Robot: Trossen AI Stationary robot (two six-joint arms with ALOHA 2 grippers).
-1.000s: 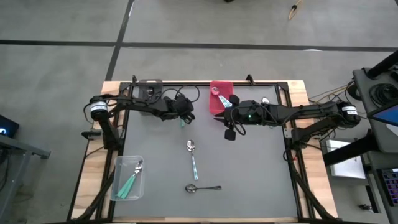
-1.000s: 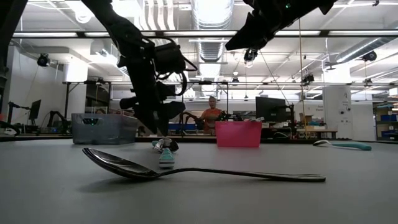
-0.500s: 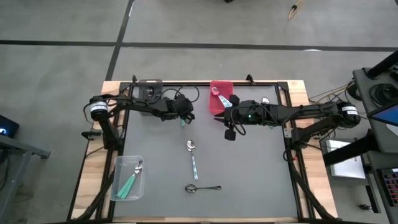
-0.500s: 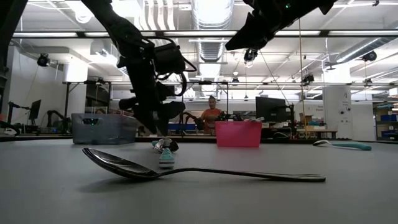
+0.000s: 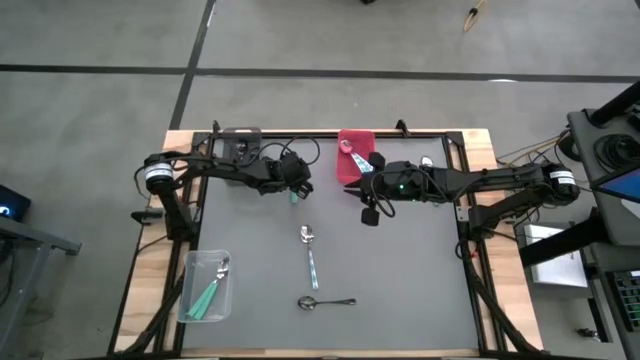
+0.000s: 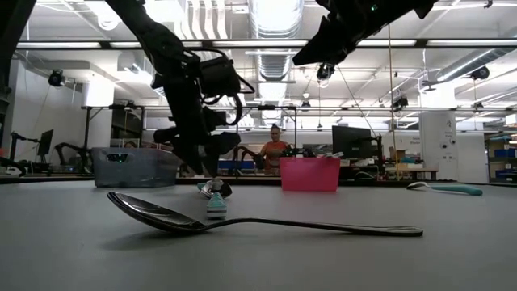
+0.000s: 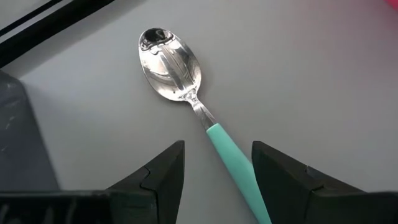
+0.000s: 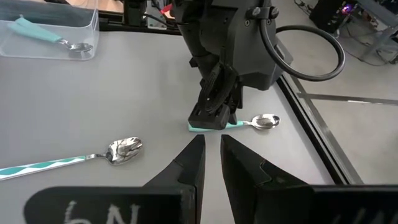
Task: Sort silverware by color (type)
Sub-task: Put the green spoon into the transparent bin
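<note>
My left gripper (image 5: 293,187) is open, low over the far left part of the table. Its fingers stand on either side of the handle of a teal-handled spoon (image 7: 233,158) without touching it; the shiny bowl (image 7: 169,61) lies flat ahead. The right wrist view shows that spoon (image 8: 249,123) under the left gripper (image 8: 210,118). My right gripper (image 5: 370,212) hangs shut and empty near the red bin (image 5: 355,155). A spoon with a striped teal handle (image 5: 311,256) and an all-dark spoon (image 5: 326,302) lie flat mid-table.
The clear bin (image 5: 205,285) at the near left holds teal-handled spoons. The red bin holds a light-blue-handled spoon (image 5: 350,152). A grey bin (image 5: 240,142) sits at the far left. Another teal-handled spoon (image 6: 443,188) lies toward the right. A person (image 6: 275,147) sits far behind the table.
</note>
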